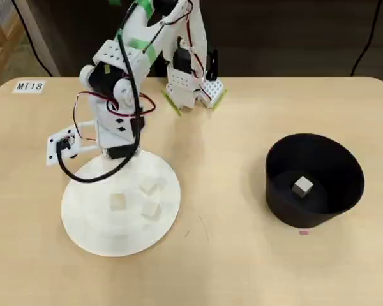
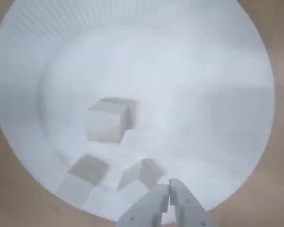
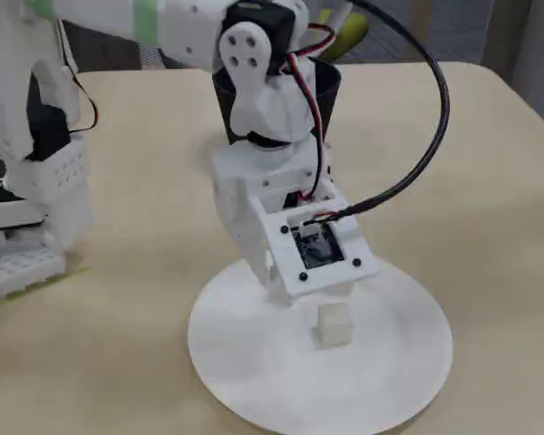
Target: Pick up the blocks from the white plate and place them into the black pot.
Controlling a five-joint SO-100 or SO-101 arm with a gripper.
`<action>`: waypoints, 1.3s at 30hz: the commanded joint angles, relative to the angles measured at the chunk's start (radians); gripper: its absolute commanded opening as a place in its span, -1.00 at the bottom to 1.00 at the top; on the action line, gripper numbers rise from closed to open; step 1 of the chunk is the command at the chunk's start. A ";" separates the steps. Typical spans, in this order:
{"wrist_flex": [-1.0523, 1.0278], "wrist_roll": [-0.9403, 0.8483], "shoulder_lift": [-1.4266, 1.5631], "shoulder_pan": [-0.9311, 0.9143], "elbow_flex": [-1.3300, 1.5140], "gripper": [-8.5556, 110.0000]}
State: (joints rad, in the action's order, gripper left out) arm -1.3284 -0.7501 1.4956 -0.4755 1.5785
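Wrist view: gripper (image 2: 169,190) at bottom centre, jaws pinched together w/ nothing between, just above the white plate (image 2: 236,61); three blocks on the plate – two at lower left/centre (image 2: 87,169) (image 2: 142,174) right by the tips, a third (image 2: 109,119) further up, mid-left. Overhead view: arm (image 1: 118,108) leans over the plate's (image 1: 89,217) upper edge at left of frame; black pot (image 1: 319,166) well apart at right, w/ a fourth block (image 1: 302,187) inside.
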 commanded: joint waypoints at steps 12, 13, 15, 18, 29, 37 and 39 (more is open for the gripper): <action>0.123 0.112 -0.066 0.028 -0.049 -0.41; 0.124 0.117 -0.071 0.028 -0.049 -0.38; 0.133 0.129 -0.077 0.028 -0.049 -0.34; 0.146 0.152 -0.087 0.023 -0.049 -0.28; 0.164 0.229 -0.173 0.023 -0.095 -0.25; 0.175 0.275 -0.241 0.018 -0.160 -0.48; 0.175 0.284 -0.256 0.015 -0.175 -0.57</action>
State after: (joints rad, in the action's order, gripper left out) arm -1.1597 -0.4771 1.2395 -0.4587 1.4573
